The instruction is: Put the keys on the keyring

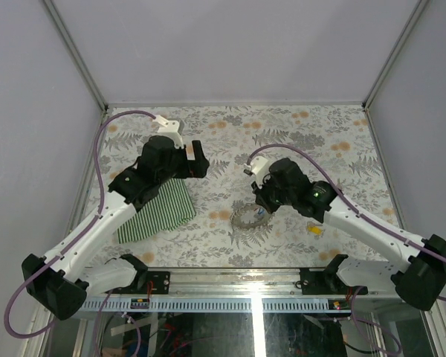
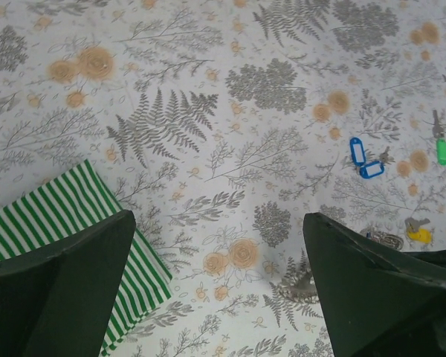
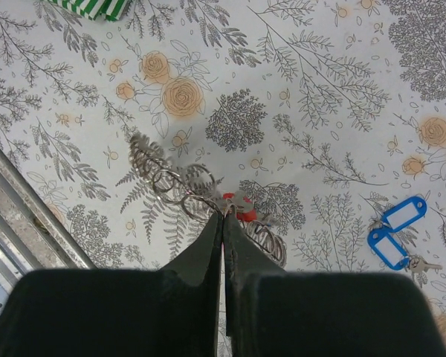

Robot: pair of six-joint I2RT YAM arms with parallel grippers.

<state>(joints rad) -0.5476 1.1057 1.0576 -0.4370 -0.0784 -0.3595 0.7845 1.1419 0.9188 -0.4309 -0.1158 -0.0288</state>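
The keyring (image 3: 171,178) lies in loose silvery coils on the desk (image 3: 320,89), near the front middle; it looks light, thin and floppy, apt to sag and slide rather than hold a shape, so I'd pinch a single strand near its opening; the keys (image 2: 364,160) are tiny plastic tags, light, hard and probably slippery, best taken by the flat of the tag so the small metal loop is left free. From the left: the left gripper (image 2: 219,219) hangs over the desk with jaws spread wide and nothing between them, the striped cloth (image 2: 52,216) under its left finger; the right gripper (image 3: 223,216) has its jaws pressed together, tips down at the red key (image 3: 243,214) where it meets the keyring, though whether anything is pinched I cannot tell; further right, two blue keys (image 3: 394,230), a yellow key (image 2: 418,235) and a green key (image 2: 442,151) lie loose.
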